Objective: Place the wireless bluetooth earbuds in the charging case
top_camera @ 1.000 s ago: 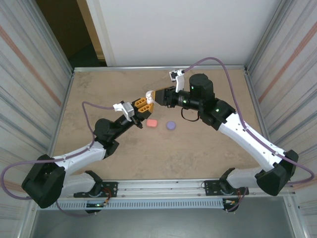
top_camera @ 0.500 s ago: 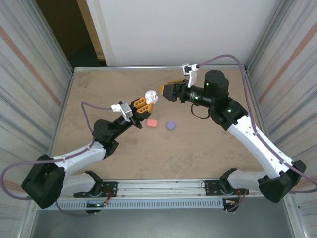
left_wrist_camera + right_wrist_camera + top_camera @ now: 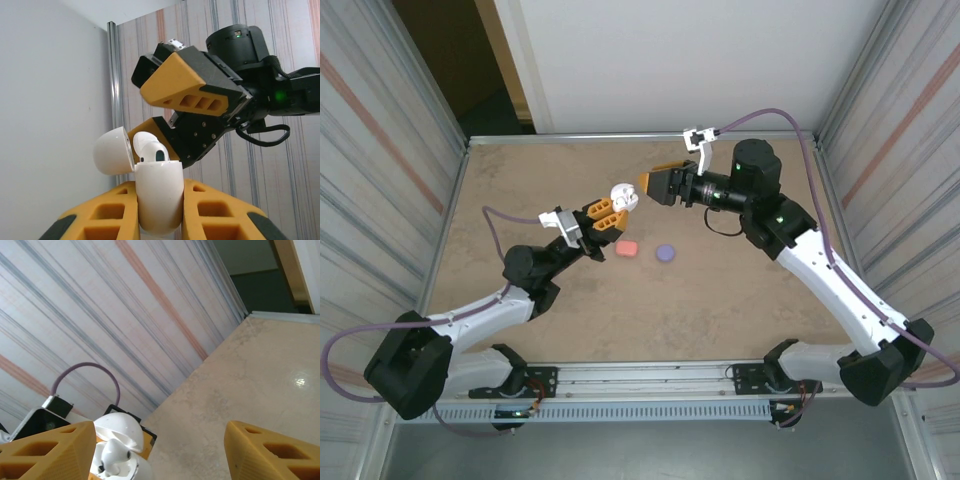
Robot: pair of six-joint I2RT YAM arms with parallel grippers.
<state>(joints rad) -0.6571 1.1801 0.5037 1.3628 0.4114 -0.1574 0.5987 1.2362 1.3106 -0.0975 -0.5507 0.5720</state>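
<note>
Left gripper (image 3: 607, 212) holds the open white charging case (image 3: 623, 194) up beside the right gripper (image 3: 655, 186).
Top view: they meet above the far middle of the table (image 3: 520, 190). The left is clenched on the case, and the right's jaws are spread just right of it. A pink block (image 3: 627, 247) and a purple disc (image 3: 666, 254) lie nearer. Left wrist: the case stands upright, its lid (image 3: 112, 150) tipped left and two white earbuds (image 3: 150, 147) seated inside. Right wrist: its fingers (image 3: 50, 452) are wide apart, with the case low on the left.
</note>
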